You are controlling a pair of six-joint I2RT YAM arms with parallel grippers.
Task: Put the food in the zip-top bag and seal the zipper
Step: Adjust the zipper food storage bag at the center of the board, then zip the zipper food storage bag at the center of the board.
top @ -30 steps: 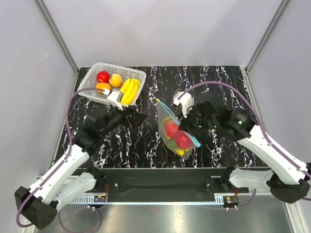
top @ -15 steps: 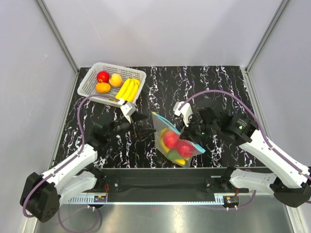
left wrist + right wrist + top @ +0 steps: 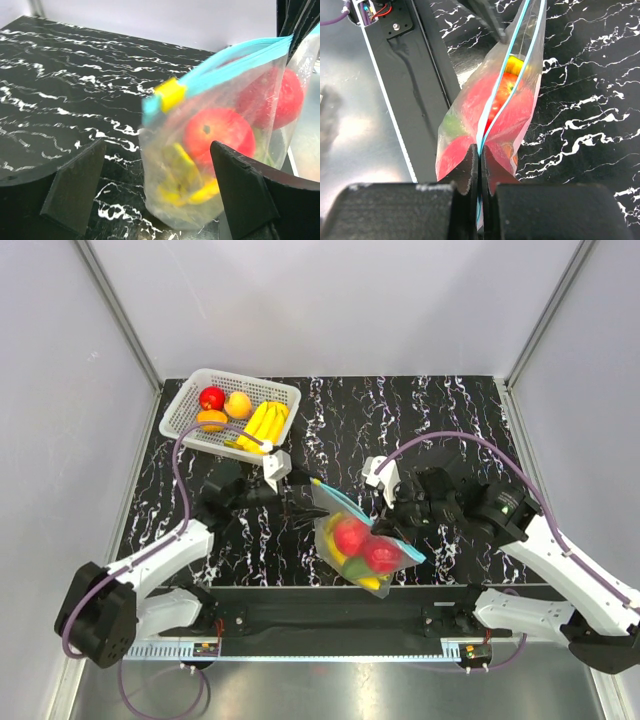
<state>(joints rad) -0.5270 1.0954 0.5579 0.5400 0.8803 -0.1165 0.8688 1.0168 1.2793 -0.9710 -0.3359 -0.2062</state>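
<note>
Zip-top bag (image 3: 362,545) hangs from the right pincer at low centre of the top view above the bench (image 3: 450,420), with red apples (image 3: 217,132) and a banana inside. Right pincer (image 3: 480,165) is clamped together on the zipper (image 3: 235,64) near its middle, apparently to keep the mouth taut. Left pincer (image 3: 160,187) stands wide apart, straddling the end with the yellow slider (image 3: 171,93), probably lined up to run the seal. More fruit (image 3: 238,405) lies in the white basket (image 3: 190,388), upper left, so filling looks unfinished.

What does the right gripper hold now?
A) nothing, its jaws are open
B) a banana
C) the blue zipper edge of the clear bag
C: the right wrist view shows the right gripper shut on the zipper of the zip-top bag.
</note>
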